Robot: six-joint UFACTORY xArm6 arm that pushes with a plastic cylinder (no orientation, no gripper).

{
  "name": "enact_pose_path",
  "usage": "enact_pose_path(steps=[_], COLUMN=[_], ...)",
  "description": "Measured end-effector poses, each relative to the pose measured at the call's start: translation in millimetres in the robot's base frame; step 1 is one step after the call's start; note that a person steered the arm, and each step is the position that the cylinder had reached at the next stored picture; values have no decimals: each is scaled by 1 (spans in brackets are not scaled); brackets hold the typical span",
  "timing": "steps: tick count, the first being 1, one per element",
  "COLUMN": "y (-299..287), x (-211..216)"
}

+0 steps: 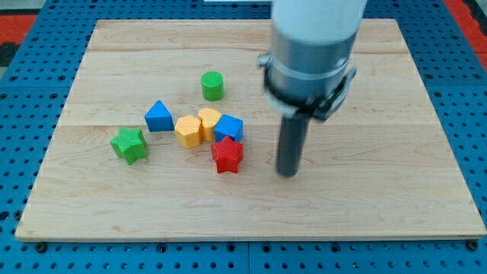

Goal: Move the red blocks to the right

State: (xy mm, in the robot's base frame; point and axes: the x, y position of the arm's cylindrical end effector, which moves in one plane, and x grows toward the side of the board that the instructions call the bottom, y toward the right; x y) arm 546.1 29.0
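A red star block lies near the middle of the wooden board, just below a blue cube. No other red block shows. My tip is moving low over the board to the right of the red star, a short gap away and slightly lower in the view. It touches no block. The arm's white and grey body rises above it and hides part of the board's top middle.
A yellow heart-like block and a yellow hexagon-like block sit left of the blue cube. A blue triangle, a green star and a green cylinder lie further left and above. Blue pegboard surrounds the board.
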Motion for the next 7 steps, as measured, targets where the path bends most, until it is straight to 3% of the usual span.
enact_pose_path(steps=[1, 2, 4, 5, 6, 7], y=[-80, -91, 11, 32, 41, 47], x=[2, -31, -64, -25, -20, -83])
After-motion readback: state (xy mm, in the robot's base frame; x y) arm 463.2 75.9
